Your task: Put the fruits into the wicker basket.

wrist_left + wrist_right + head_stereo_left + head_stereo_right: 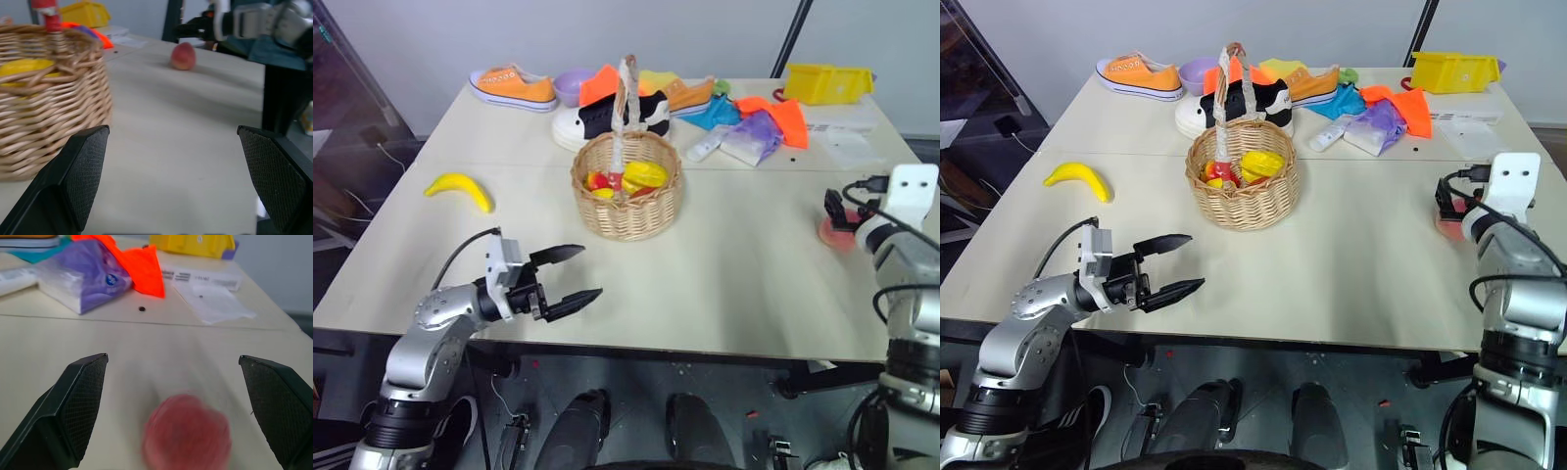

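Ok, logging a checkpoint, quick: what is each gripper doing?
Left gripper: fingers open, holding nothing.
Right gripper: fingers open, empty, round pink-red peach below them on the table.

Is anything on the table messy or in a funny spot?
Yes. The banana and the peach lie loose on the table, outside the wicker basket. At the back, shoes sit jumbled with bright cloths.

— What have I got on the table?
— My banana (460, 189), curved and bright yellow, lies flat well left of the wicker basket (626, 186).
— And the peach (183, 56)?
— Round, pink-red, sitting alone far right. The basket stands upright, handle arched.
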{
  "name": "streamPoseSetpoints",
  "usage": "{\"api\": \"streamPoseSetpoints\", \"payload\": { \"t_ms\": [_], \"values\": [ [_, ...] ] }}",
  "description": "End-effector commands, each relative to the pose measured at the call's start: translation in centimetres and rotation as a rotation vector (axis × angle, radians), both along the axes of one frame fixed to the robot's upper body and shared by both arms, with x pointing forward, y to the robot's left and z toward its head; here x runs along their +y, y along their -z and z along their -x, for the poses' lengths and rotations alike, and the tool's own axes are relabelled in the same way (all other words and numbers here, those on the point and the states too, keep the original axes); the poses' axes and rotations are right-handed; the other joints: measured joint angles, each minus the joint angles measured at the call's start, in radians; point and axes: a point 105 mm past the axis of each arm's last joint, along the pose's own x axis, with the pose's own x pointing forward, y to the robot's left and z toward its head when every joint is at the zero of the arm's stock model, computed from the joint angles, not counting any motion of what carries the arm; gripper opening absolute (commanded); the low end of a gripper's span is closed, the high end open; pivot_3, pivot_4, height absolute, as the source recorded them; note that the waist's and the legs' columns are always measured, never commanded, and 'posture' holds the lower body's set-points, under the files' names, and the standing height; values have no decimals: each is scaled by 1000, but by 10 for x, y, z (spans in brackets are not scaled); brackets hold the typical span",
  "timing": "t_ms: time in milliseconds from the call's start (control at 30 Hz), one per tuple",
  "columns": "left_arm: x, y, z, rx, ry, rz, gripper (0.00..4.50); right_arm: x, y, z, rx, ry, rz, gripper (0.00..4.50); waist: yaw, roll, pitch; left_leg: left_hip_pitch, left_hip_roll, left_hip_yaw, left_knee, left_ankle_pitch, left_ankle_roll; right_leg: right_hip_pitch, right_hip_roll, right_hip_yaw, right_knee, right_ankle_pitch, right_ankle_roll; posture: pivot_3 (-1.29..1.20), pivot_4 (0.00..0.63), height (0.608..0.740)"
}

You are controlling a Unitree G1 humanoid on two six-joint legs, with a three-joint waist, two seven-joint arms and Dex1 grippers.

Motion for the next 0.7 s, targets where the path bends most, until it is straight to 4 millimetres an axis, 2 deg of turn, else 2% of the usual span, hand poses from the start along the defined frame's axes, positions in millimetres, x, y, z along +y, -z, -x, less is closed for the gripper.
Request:
{"api": "streamPoseSetpoints", "payload": {
  "t_ms": [33, 333, 500, 700],
  "values": [
    [-8, -11, 5, -29, 59, 13, 4500, -6, 0, -3, 77, 1, 35, 4469, 1, 0, 0, 0, 0, 0, 0, 0, 0, 0, 0, 0, 0, 0, 0, 0, 150, 740],
    [-8, -6, 7, -12, 42, 17, 4500, -25, 6, -3, 160, 55, 50, 4469, -2, 0, 0, 0, 0, 0, 0, 0, 0, 0, 0, 0, 0, 0, 0, 0, 150, 740],
    [-7, -6, 9, -13, 24, 21, 4500, -28, 26, -2, 199, 63, -21, 4469, -3, 0, 0, 0, 0, 0, 0, 0, 0, 0, 0, 0, 0, 0, 0, 0, 150, 740],
    [-6, -4, 10, -13, 3, 20, 4500, -29, 32, -5, 184, 74, -116, 4469, -2, 0, 0, 0, 0, 0, 0, 0, 0, 0, 0, 0, 0, 0, 0, 0, 150, 740]
  ]
}}
